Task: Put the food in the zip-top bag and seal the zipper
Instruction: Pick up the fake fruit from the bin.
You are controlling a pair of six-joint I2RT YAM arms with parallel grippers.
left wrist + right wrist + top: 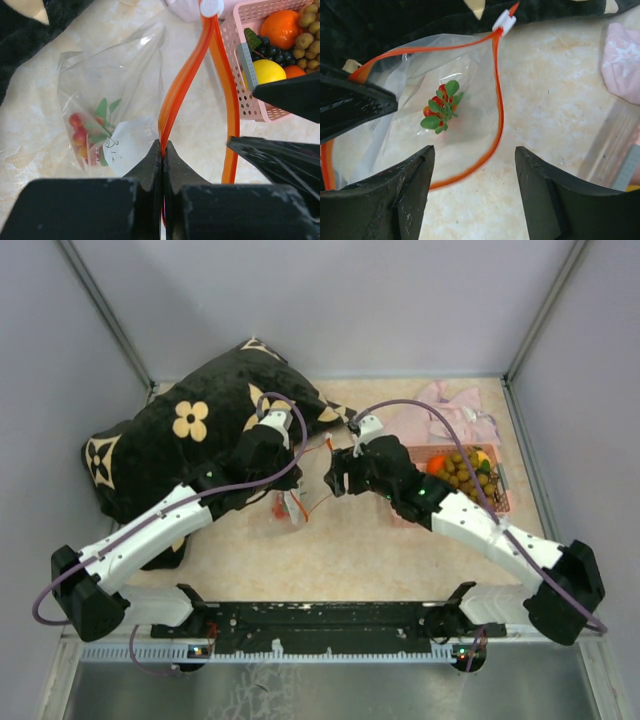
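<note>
From above, both arms are leaning over the bag (pixel 293 505) at the centre of the table (pixel 400 560), with the basket (pixel 503 495) of food (pixel 462 470) waiting at its 3 o'clock. At the left wrist, the left gripper (pixel 162 145) is clamping one lip of the zipper (pixel 185 85), apparently propping the mouth open for loading, while a berry sprig (pixel 87 135) is lying inside the bag at 9 o'clock. At the right wrist, the right gripper (pixel 474 160) is hovering beside the gaping mouth at 12 o'clock, jaws wide and gripping nothing.
</note>
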